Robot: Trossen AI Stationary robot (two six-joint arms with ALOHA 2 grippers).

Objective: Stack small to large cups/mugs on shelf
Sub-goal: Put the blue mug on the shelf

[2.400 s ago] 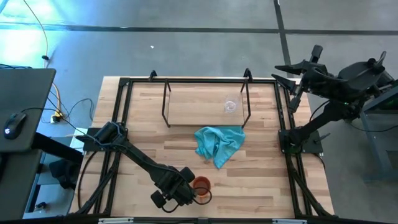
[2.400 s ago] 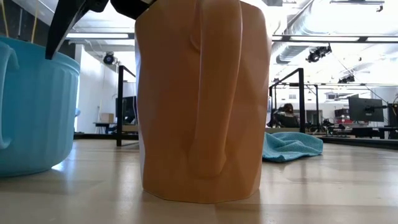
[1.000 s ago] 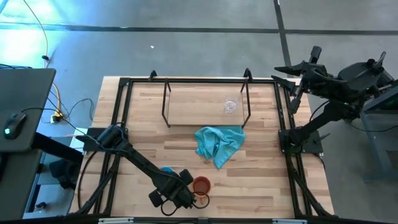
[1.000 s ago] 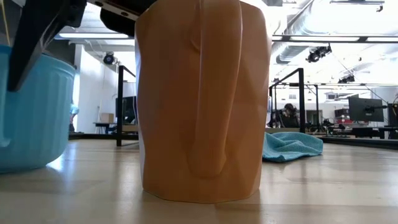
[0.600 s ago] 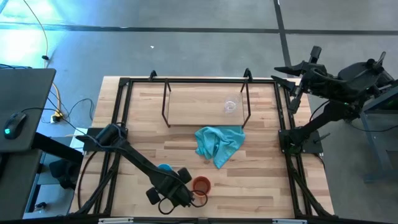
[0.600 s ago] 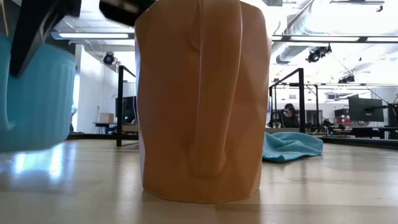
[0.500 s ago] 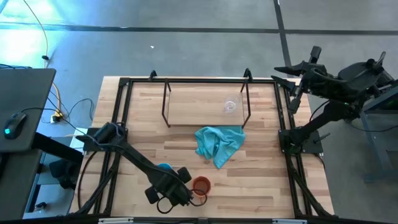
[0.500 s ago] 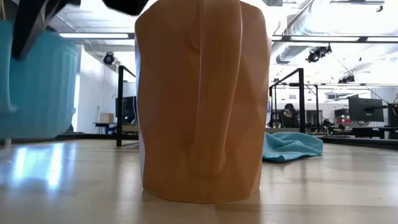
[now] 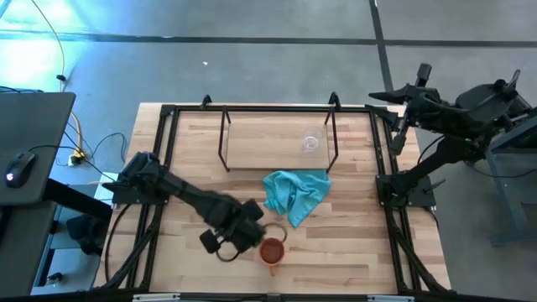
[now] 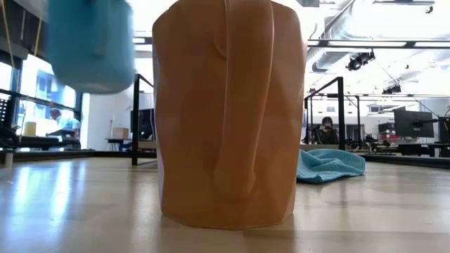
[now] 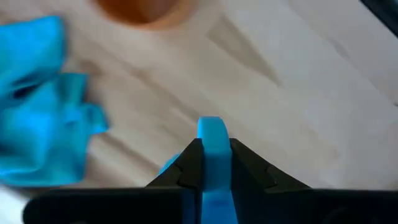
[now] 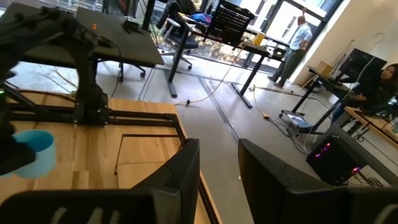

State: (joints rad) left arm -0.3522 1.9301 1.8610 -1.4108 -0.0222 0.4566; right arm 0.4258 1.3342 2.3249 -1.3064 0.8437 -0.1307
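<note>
Blue shows best in the low view: the blue mug (image 10: 90,43) hangs in the air, clear of the wooden table (image 10: 351,211), at about ten o'clock from the orange-brown mug (image 10: 226,112), which stands on the table and fills the middle of that picture. From above, the blue mug is almost wholly hidden under the left gripper (image 9: 237,228), which sits just beside the orange-brown mug (image 9: 272,250), at roughly ten o'clock from it. The left wrist view settles the grip: the two dark fingers (image 11: 189,165) are pinched narrow on a blue edge of the mug (image 11: 211,138), with the teal cloth (image 11: 37,118) and the orange-brown mug (image 11: 142,11) blurred beyond.

Only the high view gives the whole layout. The shelf (image 9: 277,138) stands at twelve o'clock on the table, and the clear glass cup (image 9: 311,143) rests on its wood surface toward the three o'clock end. The teal cloth (image 9: 294,193) lies between the shelf and the orange-brown mug.

The right gripper (image 9: 388,102) waits off the table's edge at about two o'clock; its wrist view shows its fingers (image 12: 180,174) parted and holding nothing, the blue mug (image 12: 34,152) far off, and people (image 12: 303,34) in the room behind.
</note>
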